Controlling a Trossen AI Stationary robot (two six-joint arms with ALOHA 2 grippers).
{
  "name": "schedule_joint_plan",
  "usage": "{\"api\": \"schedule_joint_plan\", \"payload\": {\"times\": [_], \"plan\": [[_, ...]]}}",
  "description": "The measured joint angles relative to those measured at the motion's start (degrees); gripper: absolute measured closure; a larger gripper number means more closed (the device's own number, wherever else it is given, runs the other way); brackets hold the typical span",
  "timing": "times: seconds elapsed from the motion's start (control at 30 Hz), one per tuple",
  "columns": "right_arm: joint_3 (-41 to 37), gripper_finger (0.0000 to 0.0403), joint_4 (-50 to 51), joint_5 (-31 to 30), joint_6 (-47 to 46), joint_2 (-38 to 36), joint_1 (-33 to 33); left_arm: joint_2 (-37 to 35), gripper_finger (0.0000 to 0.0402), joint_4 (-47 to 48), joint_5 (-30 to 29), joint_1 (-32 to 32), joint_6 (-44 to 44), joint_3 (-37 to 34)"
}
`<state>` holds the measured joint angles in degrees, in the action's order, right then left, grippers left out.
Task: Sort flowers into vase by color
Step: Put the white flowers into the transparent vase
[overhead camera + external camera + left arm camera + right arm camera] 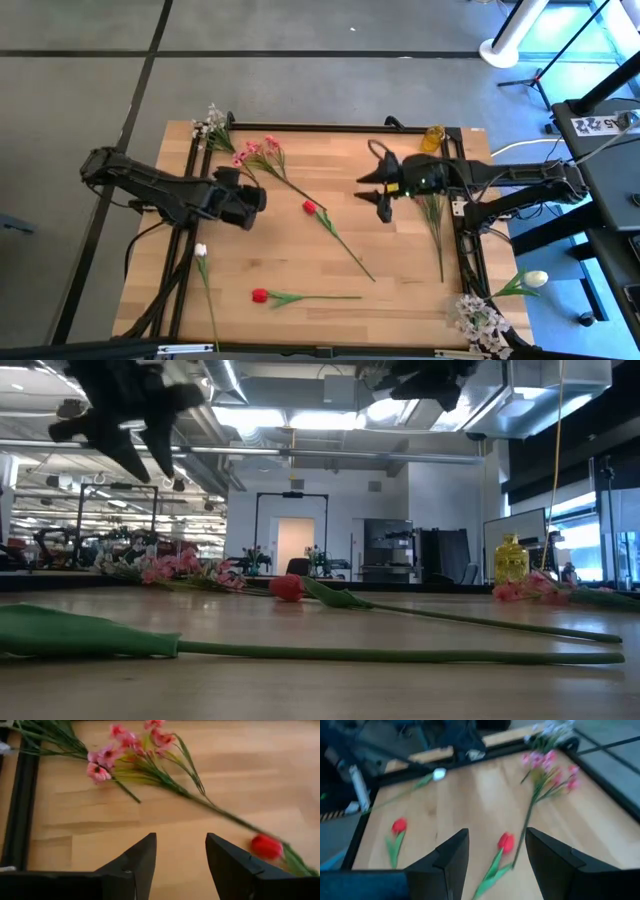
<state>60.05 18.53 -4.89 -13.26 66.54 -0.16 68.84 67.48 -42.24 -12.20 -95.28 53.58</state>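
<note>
Flowers lie flat on the wooden table (pixel 300 250). A pink spray (pixel 260 155) lies far left of centre. One red tulip (pixel 310 207) lies mid-table and another (pixel 260 295) lies near the front. A white tulip (pixel 201 250) lies at the left. A yellow vase (pixel 433 137) stands at the far right. My left gripper (pixel 258 198) hovers open and empty, short of the pink spray (pixel 125 750) and the middle red tulip (pixel 265 846). My right gripper (pixel 372 195) hovers open and empty, right of that tulip (pixel 506 841).
A spray of tiny white blossoms (pixel 212 125) lies at the far left corner and another (pixel 480 320) at the near right corner. A second white tulip (pixel 535 280) lies beyond the right edge. Green stems (pixel 435 225) lie under the right arm. A black frame (pixel 190 200) borders the table.
</note>
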Motion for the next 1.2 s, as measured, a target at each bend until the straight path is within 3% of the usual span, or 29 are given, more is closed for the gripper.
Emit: {"api": "schedule_joint_plan", "payload": {"times": [0.27, 0.47, 0.63, 0.77, 0.93, 1.2], "plan": [[0.0, 0.0198, -2.8, 4.3, 0.0, 4.4, -7.0, 0.0, 0.0234, -7.3, 5.8, 10.4, 7.8, -0.8], [0.0, 0.0122, -7.6, 5.6, 3.2, 8.9, -10.7, 0.0, 0.022, -7.4, 14.1, 25.3, 16.2, -0.2], [0.0, 0.0062, -12.4, 5.5, 3.8, 9.5, -13.7, 0.1, 0.0186, -13.8, 18.4, 33.5, 20.6, 0.1], [0.0, 0.0046, -13.0, 5.5, 4.6, 9.7, -16.6, 1.0, 0.0162, -19.7, 18.6, 35.5, 19.1, 0.1], [0.0, 0.0048, -11.1, 5.8, 4.7, 9.7, -19.6, 3.4, 0.0153, -29.1, 9.6, 34.3, 20.0, 0.1], [0.0, 0.0051, -10.3, 7.4, 4.9, 9.1, -20.1, 11.1, 0.0155, -32.1, 9.5, 35.0, 16.0, 0.2]]}}
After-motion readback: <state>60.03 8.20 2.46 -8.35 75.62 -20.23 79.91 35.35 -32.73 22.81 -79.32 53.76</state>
